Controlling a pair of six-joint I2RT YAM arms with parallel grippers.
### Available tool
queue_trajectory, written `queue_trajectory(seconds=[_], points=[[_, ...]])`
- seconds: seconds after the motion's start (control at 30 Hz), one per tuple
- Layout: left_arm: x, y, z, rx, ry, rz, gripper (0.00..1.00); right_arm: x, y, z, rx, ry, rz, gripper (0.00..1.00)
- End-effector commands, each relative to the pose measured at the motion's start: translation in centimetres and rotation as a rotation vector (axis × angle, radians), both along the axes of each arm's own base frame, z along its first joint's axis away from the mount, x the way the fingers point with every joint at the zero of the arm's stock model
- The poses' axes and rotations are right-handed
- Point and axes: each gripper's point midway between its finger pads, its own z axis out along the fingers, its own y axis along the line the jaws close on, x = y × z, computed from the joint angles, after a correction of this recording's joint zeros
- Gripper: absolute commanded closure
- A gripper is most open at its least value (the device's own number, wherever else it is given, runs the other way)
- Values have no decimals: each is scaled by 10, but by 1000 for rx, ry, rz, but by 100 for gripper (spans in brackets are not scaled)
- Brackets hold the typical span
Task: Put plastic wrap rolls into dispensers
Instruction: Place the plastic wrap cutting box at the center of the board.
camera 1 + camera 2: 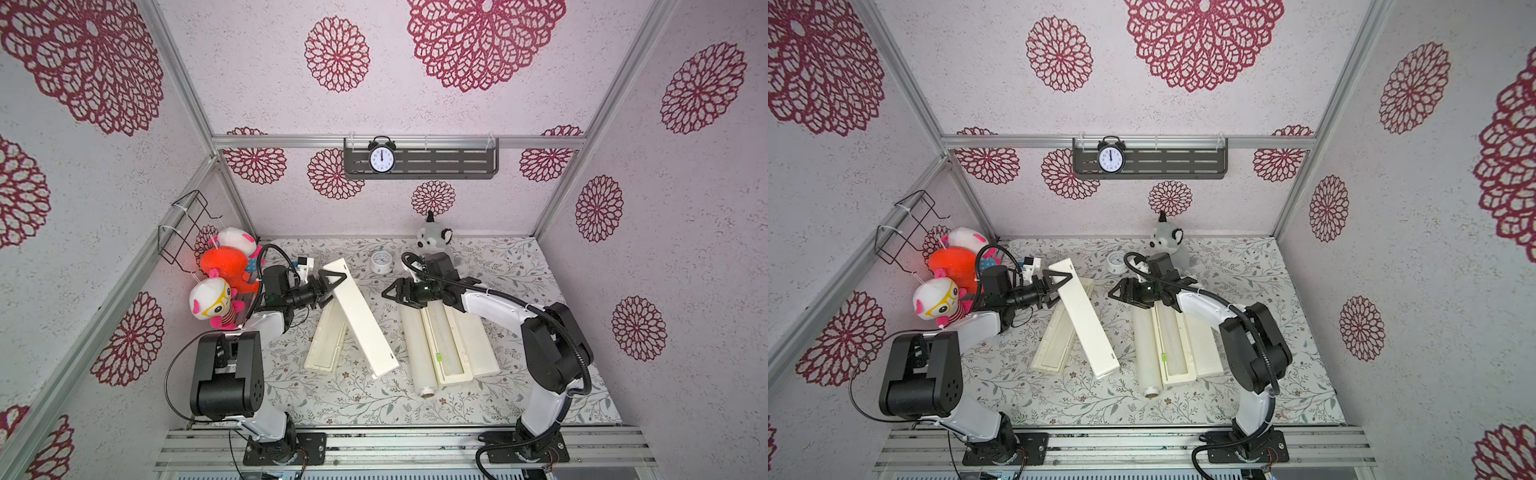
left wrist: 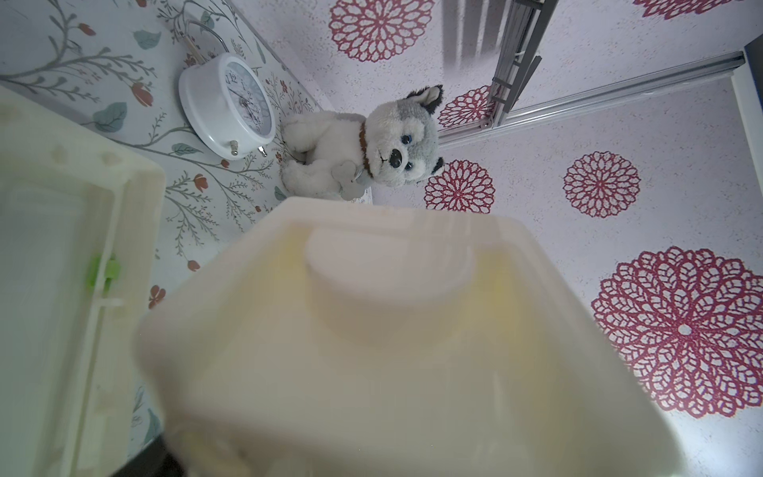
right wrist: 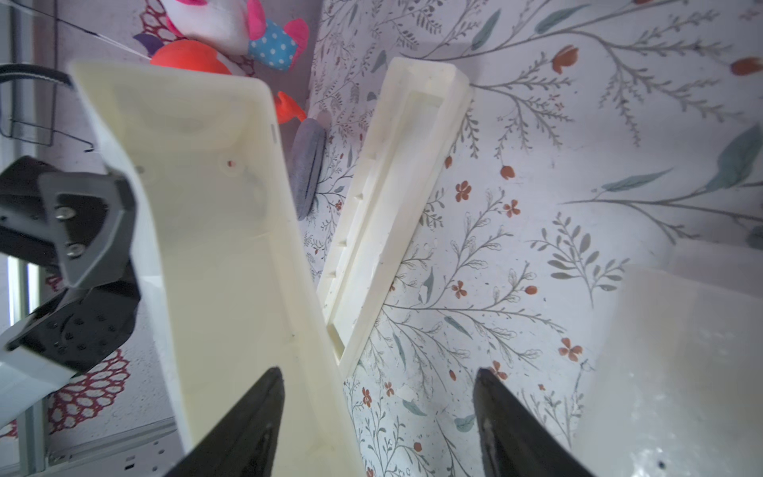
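Right pincer (image 1: 392, 292) spread, empty, above far end of loose roll (image 1: 415, 353); roll lies alongside open dispenser (image 1: 457, 376), axes parallel. Left pincer (image 1: 329, 289) clamps tilted dispenser (image 1: 365, 328).

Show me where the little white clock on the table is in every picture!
In a top view: white clock near the table's back edge, beside the husky toy.
In a top view: same spot, beside the husky toy.
Left wrist: clock next to the husky toy, beyond the lifted dispenser.
Right wrist: not in it.
Shared landmark: the husky toy.
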Motion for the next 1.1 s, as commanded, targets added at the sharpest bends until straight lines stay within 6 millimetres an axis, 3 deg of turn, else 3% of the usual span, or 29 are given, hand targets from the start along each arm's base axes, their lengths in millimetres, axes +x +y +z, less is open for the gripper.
queue_trajectory(seconds=[0.0, 0.1, 0.37, 0.5, 0.73, 1.0, 1.07], points=[[7, 0, 8, 5, -26, -8, 16, -15, 6, 65, 137, -107, 87, 25], [11, -8, 15, -3, -42, -34, 15, -32, 18, 76, 185, -102, 173, 24], [16, -45, 38, -40, -101, -149, 14, -55, 45, 58, 204, -56, 304, 25], [16, -56, 41, -48, -107, -190, 13, -70, 57, 72, 287, -58, 384, 32], [10, -66, 51, -76, -158, -235, 1, -82, 66, 91, 449, -2, 439, 58], [8, -64, 44, -62, -152, -240, 2, -80, 67, 92, 493, 63, 425, 100], [12, -60, 43, -63, -142, -227, 2, -76, 64, 87, 478, 76, 400, 100]])
